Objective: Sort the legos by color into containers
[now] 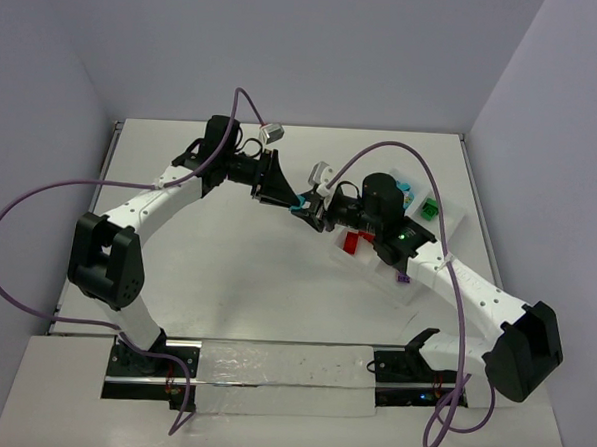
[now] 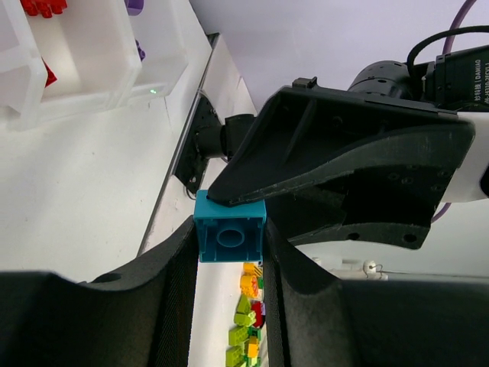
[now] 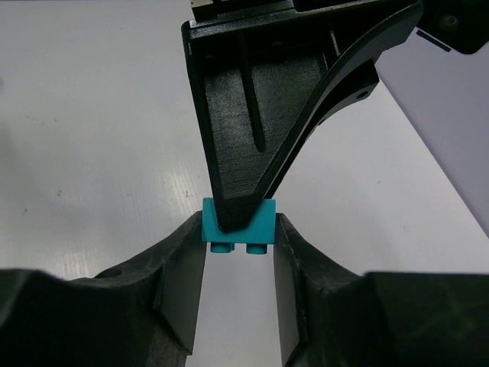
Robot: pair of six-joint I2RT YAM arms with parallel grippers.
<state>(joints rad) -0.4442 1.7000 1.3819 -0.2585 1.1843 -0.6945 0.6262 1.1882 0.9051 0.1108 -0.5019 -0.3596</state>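
Note:
A teal brick hangs in the air over the middle of the table, held between both grippers. My left gripper is shut on it; in the left wrist view the brick sits between my fingertips, hollow underside towards the camera. My right gripper is also shut on it; in the right wrist view the brick shows its studs pointing down. The white tray lies right of the grippers, with red bricks, a green brick, a teal one and a purple one in separate compartments.
The tray's walls show at the top left of the left wrist view, with red bricks and a purple brick inside. Several yellow-green bricks lie far off between my left fingers. The right arm reaches over the tray.

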